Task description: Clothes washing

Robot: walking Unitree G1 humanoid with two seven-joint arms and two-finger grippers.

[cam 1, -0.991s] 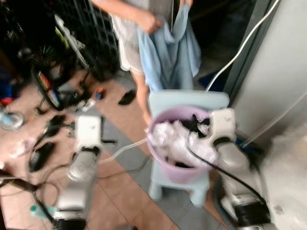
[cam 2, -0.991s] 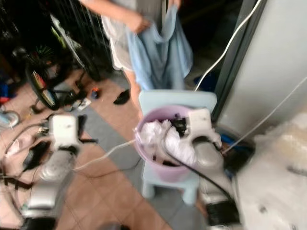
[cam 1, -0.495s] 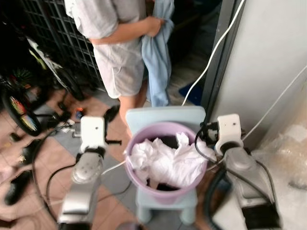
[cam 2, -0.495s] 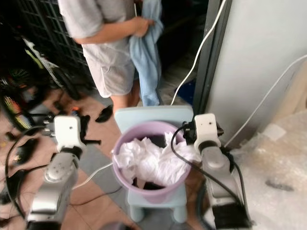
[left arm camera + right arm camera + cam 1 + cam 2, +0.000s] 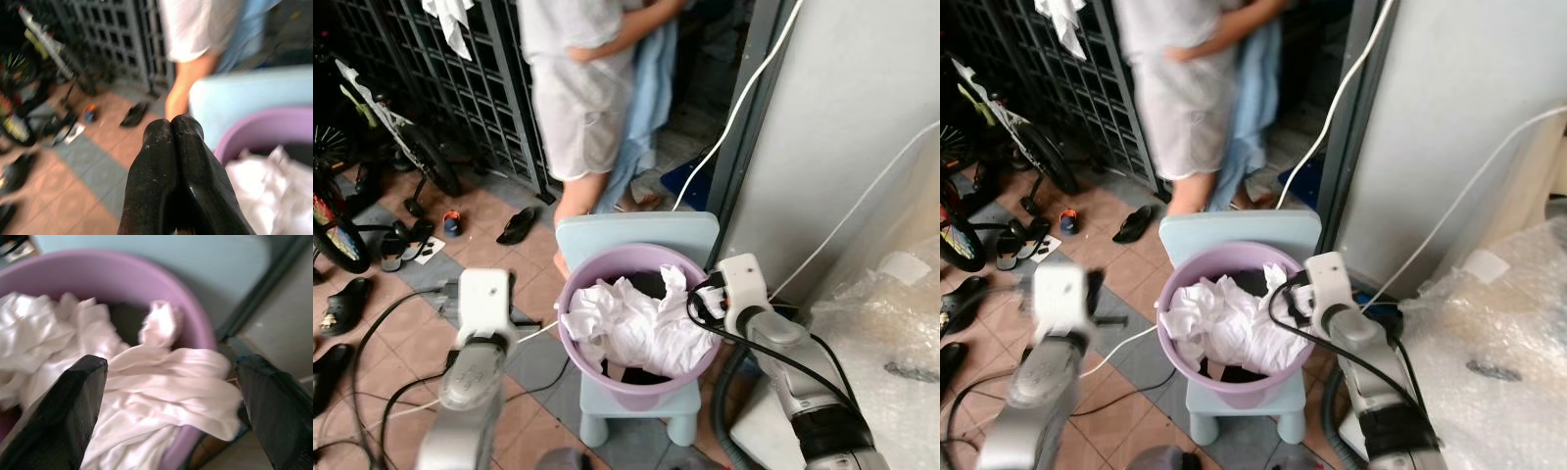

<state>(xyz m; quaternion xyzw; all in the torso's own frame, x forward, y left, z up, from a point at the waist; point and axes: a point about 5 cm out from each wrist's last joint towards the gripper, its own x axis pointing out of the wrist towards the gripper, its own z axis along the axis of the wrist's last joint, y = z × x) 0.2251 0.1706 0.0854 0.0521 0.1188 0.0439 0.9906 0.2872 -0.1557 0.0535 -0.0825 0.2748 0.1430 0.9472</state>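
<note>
a purple tub (image 5: 607, 377) sits on a pale blue plastic chair (image 5: 636, 235) at lower centre of the head views, heaped with crumpled white clothes (image 5: 641, 328) over something dark at the bottom. one white fold spills over the tub's rim on the right side of the frame.

the right gripper (image 5: 171, 396) hangs just at that rim. in its wrist view the two black fingers stand wide apart with nothing between them, and the spilled fold lies straight ahead in the gap, running crosswise from finger to finger. so the laundry lies forward and slightly toward the frame's centre from this gripper, and the right arm is clearly the nearer one. my guess is a short reach forward would put the fold between the fingers.

the left gripper (image 5: 171, 161) is pressed closed and empty, held off to the tub's left over the tiled floor (image 5: 524, 362), pointing toward the chair back and the tub's edge.

behind the chair, at top centre, a person (image 5: 578, 108) stands holding a light blue garment (image 5: 651, 98). a bicycle (image 5: 342, 196) and sandals (image 5: 517, 225) sit at the left edge.

no readable writing, label or brand shows on the tub, chair or clothes.
</note>
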